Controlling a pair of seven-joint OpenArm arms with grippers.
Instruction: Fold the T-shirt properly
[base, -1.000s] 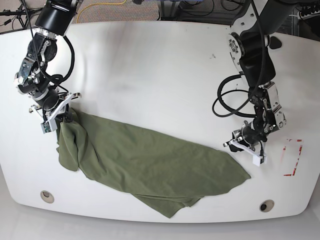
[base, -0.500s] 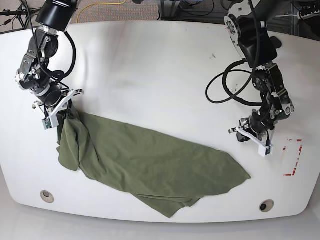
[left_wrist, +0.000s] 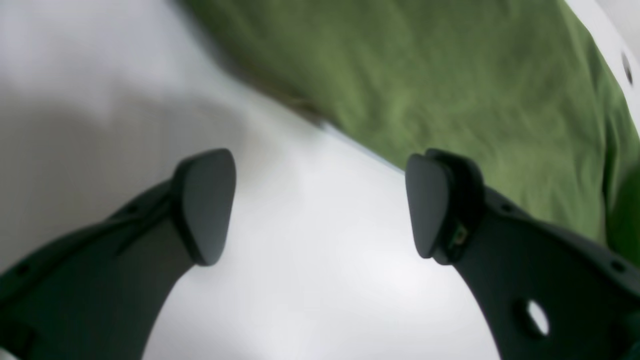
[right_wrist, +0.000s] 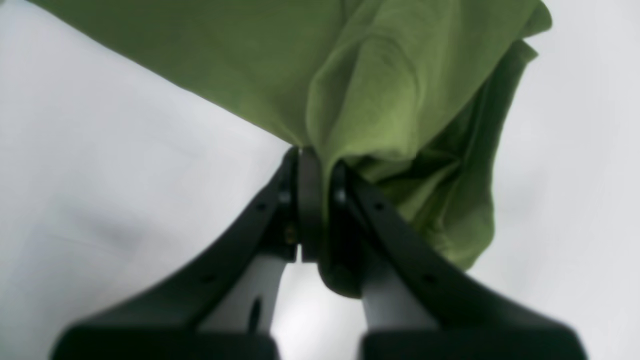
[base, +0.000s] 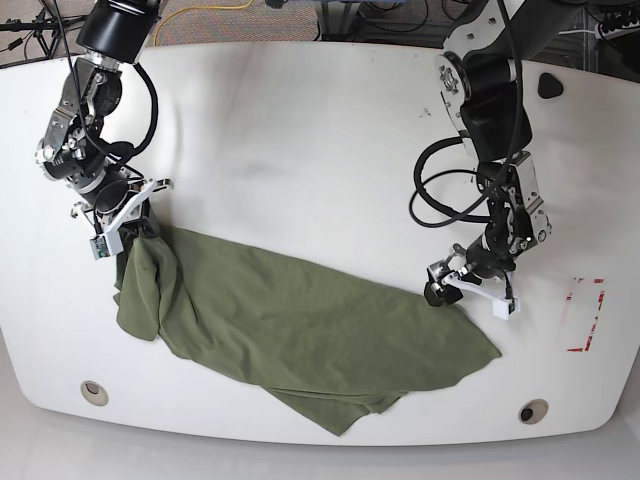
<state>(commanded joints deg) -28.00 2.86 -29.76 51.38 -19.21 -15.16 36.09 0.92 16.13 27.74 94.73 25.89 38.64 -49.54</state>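
Right hand (right_wrist: 316, 172) is clamped on a bunched corner of the T-shirt (base: 300, 325), which sprawls crumpled across the near half of the white tabletop (base: 300, 130). Left hand (left_wrist: 320, 205) hovers with jaws apart just beside the shirt's right edge.

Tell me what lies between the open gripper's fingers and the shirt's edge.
Only bare white table, by the left wrist view: the left gripper is open just short of the T-shirt.

No text, label, brand or number can be read in any view. The only marking is a set of red lines on the table (base: 300, 130) at the right edge of the base view, with no legible characters.
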